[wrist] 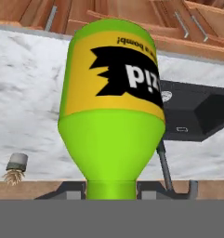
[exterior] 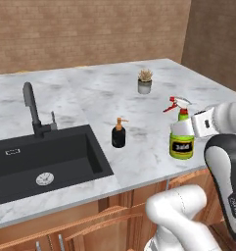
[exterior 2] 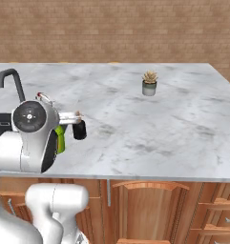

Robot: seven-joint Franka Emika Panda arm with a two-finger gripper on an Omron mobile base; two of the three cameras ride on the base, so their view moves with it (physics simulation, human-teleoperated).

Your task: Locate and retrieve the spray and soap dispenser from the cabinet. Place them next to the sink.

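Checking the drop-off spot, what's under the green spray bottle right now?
The slim green spray bottle is held upright in the air above the grey-white marble counter, right of the squat black soap dispenser. The gripper is shut on its neck. Its base has only air beneath it.

The counter is grey-white marble and sits on brown wooden cupboards. The black sink is set into it at the left side, with a tall black faucet behind it. On the marble stand a black soap dispenser just beside the sink and a small potted plant further back; a green spray bottle is held in the air near the front edge.
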